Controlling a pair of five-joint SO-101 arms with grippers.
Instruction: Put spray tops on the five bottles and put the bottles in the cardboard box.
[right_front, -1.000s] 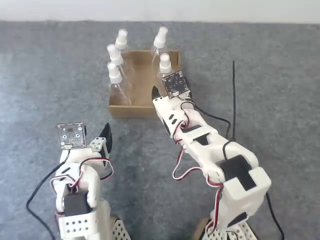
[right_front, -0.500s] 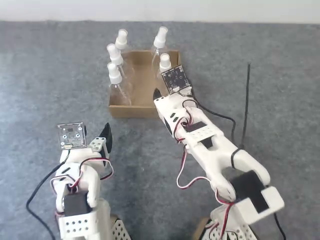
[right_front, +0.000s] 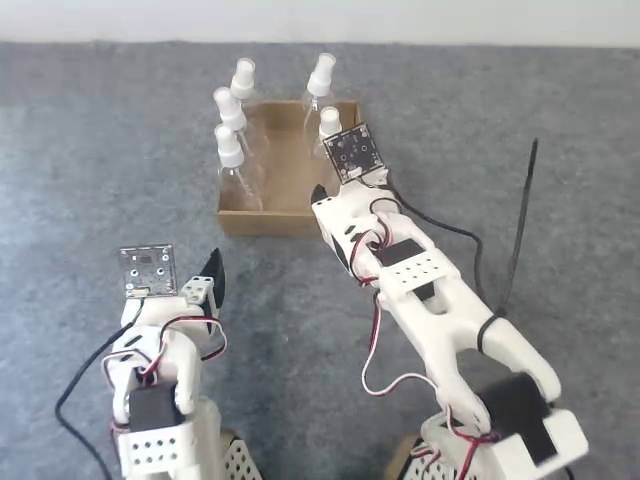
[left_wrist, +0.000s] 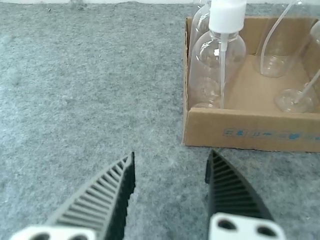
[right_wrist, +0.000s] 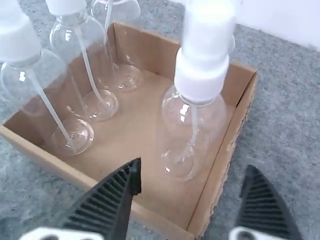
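A cardboard box (right_front: 262, 220) sits on the grey felt at the back centre. Several clear bottles with white spray tops stand upright inside it, such as one at its left side (right_front: 230, 150) and one near its right wall (right_front: 329, 124). My right gripper (right_wrist: 194, 172) is open just above the box's near right corner. The right-hand bottle (right_wrist: 192, 125) stands free ahead of its spread fingers. My left gripper (left_wrist: 171, 157) is open and holds nothing. It hovers over the felt short of the box's front wall (left_wrist: 250, 132), near a capped bottle (left_wrist: 216, 55).
Grey felt covers the table on all sides of the box. A black cable (right_front: 515, 230) rises to the right of the right arm. A pale wall runs along the far edge.
The right arm's elbow has dropped toward the near edge and its wrist has shifted slightly back from the box. The cable swung right. The left arm has barely moved.
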